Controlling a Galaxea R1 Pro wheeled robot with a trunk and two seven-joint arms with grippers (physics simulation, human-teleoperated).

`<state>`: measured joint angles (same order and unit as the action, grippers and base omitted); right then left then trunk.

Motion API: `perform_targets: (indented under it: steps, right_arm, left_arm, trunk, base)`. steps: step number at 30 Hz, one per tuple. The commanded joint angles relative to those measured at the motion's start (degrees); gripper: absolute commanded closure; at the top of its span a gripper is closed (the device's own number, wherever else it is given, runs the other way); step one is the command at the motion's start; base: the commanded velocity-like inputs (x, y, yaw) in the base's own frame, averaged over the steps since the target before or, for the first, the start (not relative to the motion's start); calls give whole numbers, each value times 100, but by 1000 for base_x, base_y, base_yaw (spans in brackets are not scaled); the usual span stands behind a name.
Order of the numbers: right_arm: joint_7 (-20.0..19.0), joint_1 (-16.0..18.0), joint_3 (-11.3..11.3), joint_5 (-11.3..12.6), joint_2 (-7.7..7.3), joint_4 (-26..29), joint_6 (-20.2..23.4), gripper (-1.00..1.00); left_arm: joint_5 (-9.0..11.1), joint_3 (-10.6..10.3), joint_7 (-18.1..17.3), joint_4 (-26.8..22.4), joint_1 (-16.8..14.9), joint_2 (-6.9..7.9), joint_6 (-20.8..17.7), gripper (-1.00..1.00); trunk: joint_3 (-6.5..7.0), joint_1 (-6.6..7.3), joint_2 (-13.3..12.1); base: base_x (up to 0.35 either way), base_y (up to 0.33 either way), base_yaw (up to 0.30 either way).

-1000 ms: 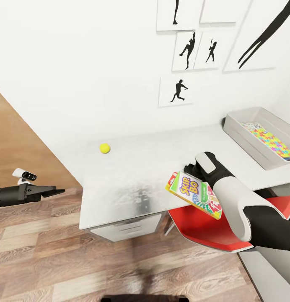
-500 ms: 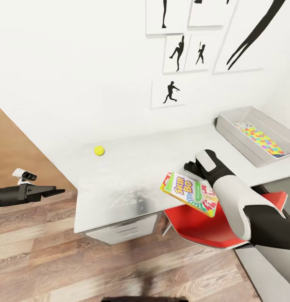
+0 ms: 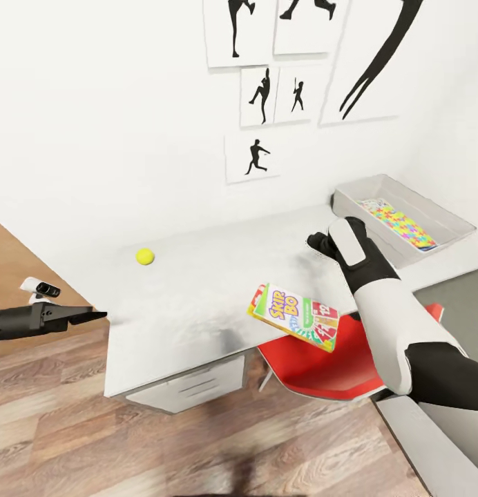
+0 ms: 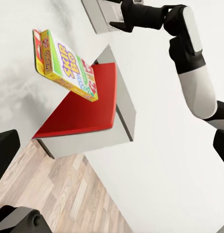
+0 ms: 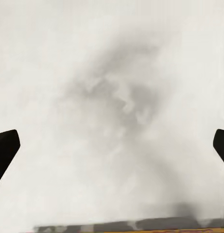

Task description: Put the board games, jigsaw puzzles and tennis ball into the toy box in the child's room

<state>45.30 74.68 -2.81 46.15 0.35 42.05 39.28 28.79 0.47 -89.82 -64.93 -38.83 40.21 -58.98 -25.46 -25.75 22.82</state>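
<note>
1. Head view: the SKIP-BO board game [image 3: 294, 317] is tilted at the table's [image 3: 197, 290] front edge, partly overhanging the red chair seat [image 3: 315, 359]. The right gripper [image 3: 320, 243] is above the tabletop, apart from the box. The tennis ball [image 3: 145, 257] lies on open surface well to the left. The toy box [image 3: 405, 200] at the table's right end holds a jigsaw puzzle [image 3: 398, 223]. The left gripper [image 3: 87, 317], fingers wide apart, hovers over wood floor beside the table.
2. Left wrist view: the box is tilted and clear of the right gripper [image 4: 119, 9].
3. Right wrist view: the fingers [image 5: 5, 150] stand wide apart over bare tabletop, with nothing between them.
</note>
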Motion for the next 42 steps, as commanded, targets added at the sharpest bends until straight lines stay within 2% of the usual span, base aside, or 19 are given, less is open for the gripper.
perform_targets:
  steps: [1, 5, 7, 9, 11, 13, 14, 16, 17, 18, 20, 22, 23, 26, 27, 28, 30, 34, 42]
  right_arm:
    - [93, -2, -17, 48, -1, 164, 98, -100]
    - [143, -94, -24, 97, 13, 1040, 793, -100]
    - [129, -258, -31, 313, 27, 1818, 1396, -100]
    - [124, -396, -31, 542, 27, 2320, 1645, -100]
    - [123, -975, -36, 1283, 2, 3478, 1909, -100]
    - [121, -1856, -49, 2158, -43, 4356, 2043, -100]
    - [118, -2092, -48, 2355, -57, 4479, 2063, -100]
    - [86, -2992, -43, 2954, -106, 4764, 2072, -100]
    - [63, -3189, -44, 3048, -113, 4804, 2072, -100]
    - [-26, -3536, -47, 3184, -123, 4861, 2072, -100]
    - [-310, -3932, -71, 3303, -132, 4910, 2072, -100]
    - [-1017, -4292, -78, 3376, -141, 4941, 2072, -100]
    - [-1249, -4371, -73, 3386, -143, 4945, 2072, -100]
    - [-2835, -4884, -59, 3391, -176, 4958, 2072, -100]
    - [-3078, -4985, -58, 3388, -184, 4959, 2072, -100]
    - [-3500, -5194, -53, 3380, -215, 4960, 2072, -100]
    - [-3922, -5504, -43, 3373, -302, 4961, 2072, -100]
    - [-4293, -5870, -30, 3367, -467, 4962, 2072, -100]
    - [-4408, -5970, -93, 3334, -514, 4962, 2072, -100]
  left_arm:
    - [4, -3, -18, -3, -1, 4, -61, -100]
    - [4, -3, -18, -3, -1, 4, -61, -100]
    - [4, -3, -18, -3, -1, 3, -61, -100]
    - [4, -3, -18, -3, -1, 3, -61, -100]
    - [4, -3, -18, -3, -1, 4, -61, -100]
    - [4, -3, -18, -3, -1, 3, -61, -100]
    - [4, -3, -18, -3, -1, 1, -61, -100]
    - [4, -3, -18, -3, -1, 2, -61, -100]
    - [4, -3, -18, -3, -1, 3, -61, -100]
    - [4, -3, -18, -3, -1, 3, -61, -100]
    - [4, -3, -18, -3, -1, 4, -61, -100]
    - [-1, -3, -18, -3, -1, 0, -61, -100]
    - [-2, -3, -18, -3, -1, -1, -61, -100]
    - [-4, -3, -18, -3, -1, -4, -61, -100]
    - [-4, -3, -18, -3, -1, -4, -61, -100]
    - [-5, -3, -18, -3, -1, -1, -61, -100]
    - [-5, -3, -18, -3, -1, -3, -61, -100]
    - [-5, -3, -18, -3, -1, -4, -61, -100]
    - [0, -3, -18, -3, 3, 1, -64, -100]
  trunk:
    - [-1, -4, 10]
    - [31, -4, 10]
    - [47, -4, 10]
    - [63, -4, 10]
    - [79, -4, 10]
    - [95, -4, 10]
    - [103, -4, 10]
    - [119, -4, 10]
    - [128, -4, 10]
    - [136, -4, 10]
    - [153, -4, 10]
    - [170, -4, 10]
    - [179, -4, 10]
    - [204, -4, 10]
    - [213, -4, 10]
    - [221, -4, 10]
    - [239, -4, 10]
    - [273, -4, 10]
    - [341, -4, 10]
  base:
    - [0, 0, -176]
    - [0, 0, -176]
    - [0, 0, -177]
    - [0, 0, -177]
    - [-9, 0, -177]
    - [-50, 0, -177]
    - [-40, 0, -174]
    - [-21, 0, -148]
    - [-13, 0, -133]
    - [-8, 0, -130]
    - [-6, 0, -134]
    - [-2, 0, -136]
    - [-1, 0, -135]
    - [-1, 0, -127]
    - [0, 0, -120]
    - [0, 0, -117]
    - [0, 0, -115]
    - [0, 0, -117]
    - [0, 0, -120]
